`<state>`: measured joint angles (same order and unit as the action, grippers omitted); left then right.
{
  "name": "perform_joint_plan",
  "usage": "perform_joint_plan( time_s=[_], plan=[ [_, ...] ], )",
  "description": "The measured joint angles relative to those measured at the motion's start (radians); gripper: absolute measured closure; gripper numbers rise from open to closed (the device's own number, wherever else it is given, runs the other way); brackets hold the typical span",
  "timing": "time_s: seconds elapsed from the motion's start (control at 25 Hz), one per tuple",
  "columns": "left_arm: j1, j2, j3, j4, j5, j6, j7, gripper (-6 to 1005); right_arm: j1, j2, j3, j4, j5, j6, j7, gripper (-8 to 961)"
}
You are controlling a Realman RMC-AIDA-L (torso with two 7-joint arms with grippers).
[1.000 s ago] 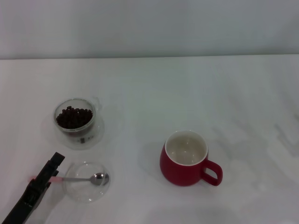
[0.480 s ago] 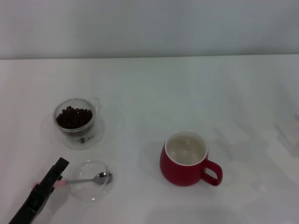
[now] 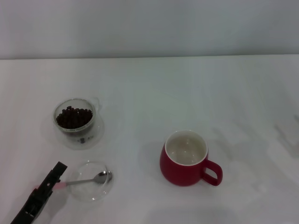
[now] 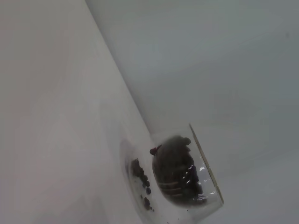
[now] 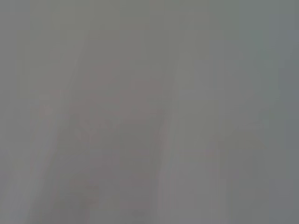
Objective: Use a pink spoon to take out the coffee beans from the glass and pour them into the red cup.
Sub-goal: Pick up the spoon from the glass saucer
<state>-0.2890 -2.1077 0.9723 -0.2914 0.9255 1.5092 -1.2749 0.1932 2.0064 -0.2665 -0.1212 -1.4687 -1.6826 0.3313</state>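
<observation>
The left gripper [image 3: 50,179] sits at the pink end of the pink spoon [image 3: 84,180], on the side of the flat glass dish [image 3: 90,192] away from the red cup [image 3: 186,158]. The spoon's metal bowl rests over the dish, and its neck crosses the dish rim toward the gripper. Whether the fingers are apart or clamped on the handle cannot be told from the head view, and the left wrist view does not show them. The right gripper is not in view, and its wrist view shows only a featureless grey.

Taking the dish as the landmark, the glass [image 3: 75,119] of coffee beans [image 3: 74,117] stands behind it, farther from the robot, well apart from the cup, which stands off to the right of the dish and looks empty, showing its white inside. The left wrist view shows the glass [image 4: 184,172] with the dark beans [image 4: 175,170] heaped inside.

The step in hand appears to be taking hold of the spoon. To do it well, the grip likely needs to be square on the slim handle, well back from the bowl, so the spoon does not twist. The lift should be level and clear of the dish, which could slide easily.

No brand, label or writing can be read anywhere.
</observation>
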Motion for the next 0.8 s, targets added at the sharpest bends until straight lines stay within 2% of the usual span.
perform_joint_plan(
  time_s=[0.28, 0.64, 0.8],
  plan=[
    [0.002, 0.0, -0.001, 0.0, -0.009, 0.002, -0.007, 238, -0.005, 0.0, 0.0, 0.0, -0.001, -0.002, 0.0, 257],
    [0.004, 0.0, -0.003, 0.0, -0.02, 0.001, -0.006, 518, -0.003, 0.0, 0.0, 0.0, -0.001, 0.002, 0.0, 258],
    [0.009, 0.001, -0.021, 0.0, -0.022, -0.003, -0.003, 699, 0.0, 0.0, 0.0, 0.0, -0.001, 0.004, 0.0, 258]
  ],
)
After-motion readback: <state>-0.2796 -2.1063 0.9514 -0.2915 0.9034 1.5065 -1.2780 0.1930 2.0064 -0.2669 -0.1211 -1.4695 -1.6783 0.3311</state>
